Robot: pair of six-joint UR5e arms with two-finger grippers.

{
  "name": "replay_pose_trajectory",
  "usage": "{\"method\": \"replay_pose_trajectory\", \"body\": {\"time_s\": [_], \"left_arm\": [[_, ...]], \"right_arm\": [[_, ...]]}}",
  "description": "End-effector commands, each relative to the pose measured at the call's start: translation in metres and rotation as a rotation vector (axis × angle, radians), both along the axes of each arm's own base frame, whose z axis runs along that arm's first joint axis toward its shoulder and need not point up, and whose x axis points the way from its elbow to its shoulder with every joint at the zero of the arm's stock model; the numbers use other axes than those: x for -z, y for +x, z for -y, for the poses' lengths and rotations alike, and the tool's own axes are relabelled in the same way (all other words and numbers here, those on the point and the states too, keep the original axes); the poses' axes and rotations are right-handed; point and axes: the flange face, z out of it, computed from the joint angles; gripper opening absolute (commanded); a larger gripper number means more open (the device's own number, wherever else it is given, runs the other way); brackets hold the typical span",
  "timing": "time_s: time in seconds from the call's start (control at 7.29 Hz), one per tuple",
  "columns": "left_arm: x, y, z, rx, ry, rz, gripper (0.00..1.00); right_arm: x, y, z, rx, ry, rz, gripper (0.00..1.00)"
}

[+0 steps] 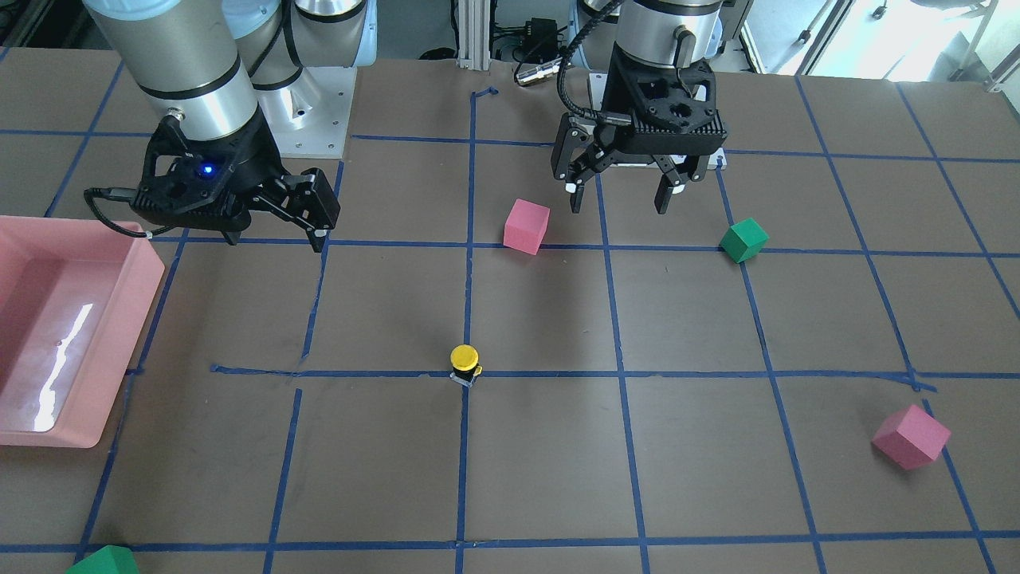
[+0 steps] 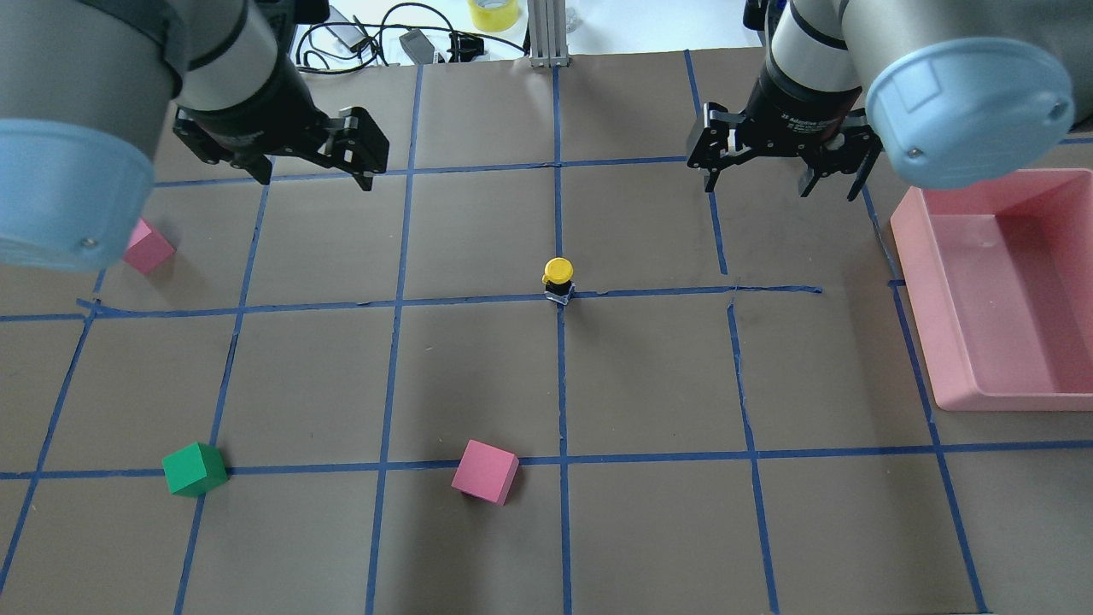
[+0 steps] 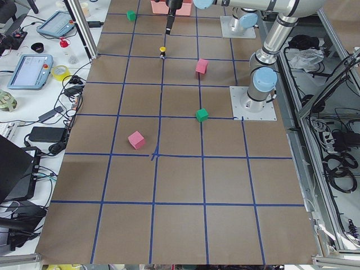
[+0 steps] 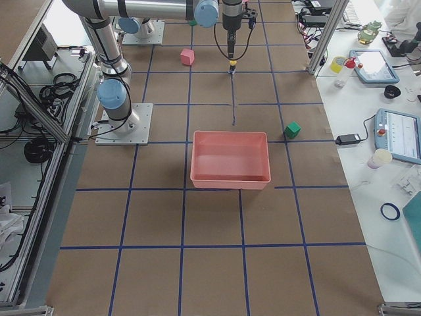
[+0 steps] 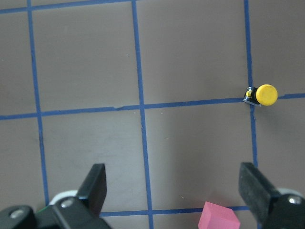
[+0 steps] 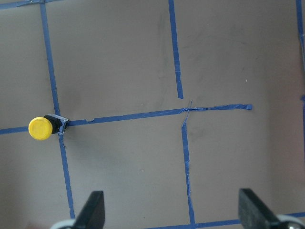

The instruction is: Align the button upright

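The button [image 1: 464, 363] has a yellow cap and a dark body and stands cap-up on a blue tape crossing in the middle of the table. It also shows in the overhead view [image 2: 558, 278], the left wrist view [image 5: 264, 95] and the right wrist view [image 6: 40, 129]. My left gripper [image 1: 620, 206] is open and empty, hovering above the table well short of the button, next to a pink cube [image 1: 527, 226]. My right gripper [image 1: 276, 235] is open and empty, also hovering well away from the button, near the pink tray [image 1: 119, 335].
A green cube [image 1: 743, 240] lies beside the left gripper. A second pink cube [image 1: 911, 436] and a second green cube [image 1: 103, 562] lie towards the far edge. The pink tray [image 2: 939, 342] sits on my right side. Blue tape lines grid the brown table.
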Motion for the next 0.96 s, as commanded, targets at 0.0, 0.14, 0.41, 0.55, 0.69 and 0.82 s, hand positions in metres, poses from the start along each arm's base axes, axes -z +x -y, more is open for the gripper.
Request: {"method": "replay_pose_trajectory", "body": {"time_s": [0.0,0.14,0.41,0.55,0.69,0.82], "left_arm": [[-0.028,0.030,0.020,-0.035,0.081,-0.035,1.00],[-0.019,0.025,0.019,-0.021,0.099,-0.044,1.00],[-0.011,0.024,0.012,-0.009,0.107,-0.047,1.00],[-0.012,0.024,0.011,-0.009,0.104,-0.045,1.00],[-0.011,0.025,0.011,-0.008,0.106,-0.044,1.00],[-0.011,0.024,0.010,-0.009,0.106,-0.045,1.00]], "right_arm": [[0.000,0.002,0.000,0.000,-0.001,0.012,1.00],[0.001,0.002,0.001,-0.003,0.000,0.010,1.00],[0.004,0.002,0.003,0.001,0.004,0.012,1.00],[0.005,0.002,0.003,0.000,0.008,0.008,1.00],[0.005,0.000,0.003,0.000,0.009,0.002,1.00],[0.005,0.000,0.003,-0.001,0.009,-0.001,1.00]]}}
